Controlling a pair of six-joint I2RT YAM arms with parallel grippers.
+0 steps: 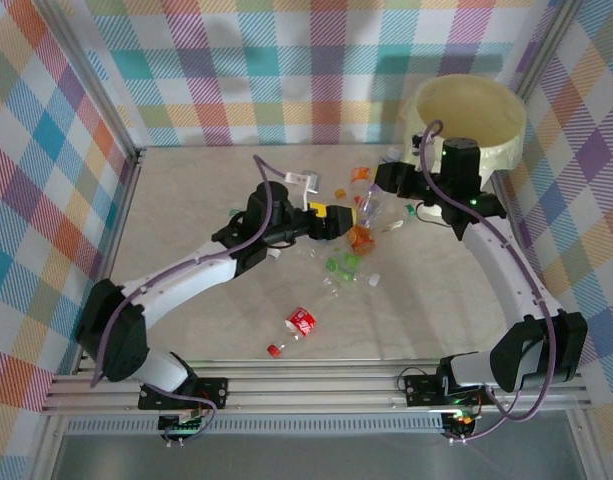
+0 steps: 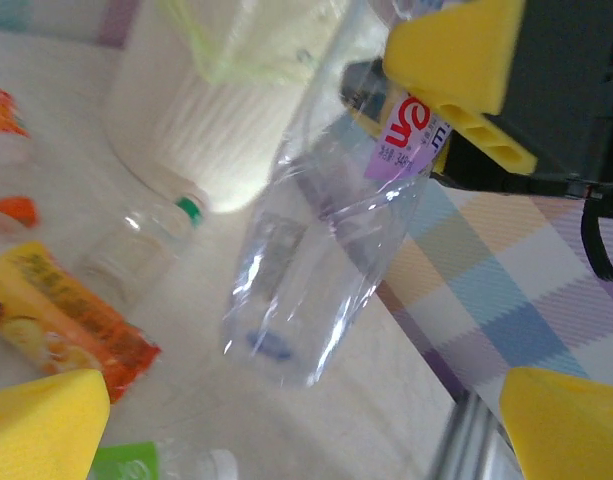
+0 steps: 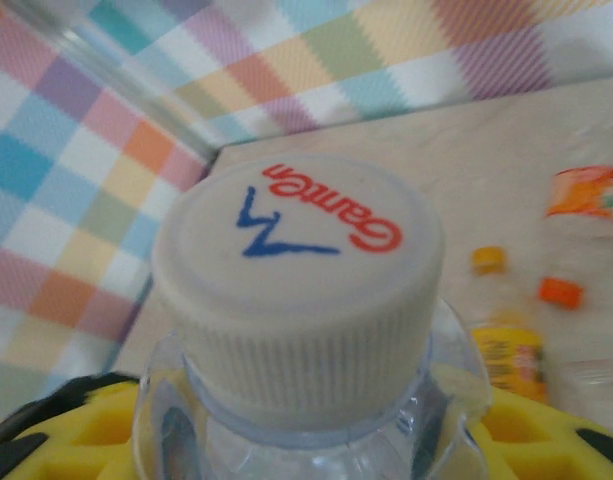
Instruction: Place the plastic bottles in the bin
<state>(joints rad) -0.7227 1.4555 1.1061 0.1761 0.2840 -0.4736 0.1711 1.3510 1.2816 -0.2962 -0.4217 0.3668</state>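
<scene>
My right pincer (image 3: 306,440) clamps a clear bottle (image 3: 296,290) by the neck, its body cut off; my left pincer (image 2: 301,425) gapes wide, holding nothing; the floor of the bin (image 1: 508,148) is hidden.

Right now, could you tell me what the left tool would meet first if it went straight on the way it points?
Probably the clear, crumpled plastic bottle straight ahead of the open left tool, gripped by the right tool; depth is hard to judge.

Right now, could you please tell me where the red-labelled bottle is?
In the top view, the red-labelled bottle lies by itself near the table's near edge, left of centre, just in front of the left arm.
</scene>
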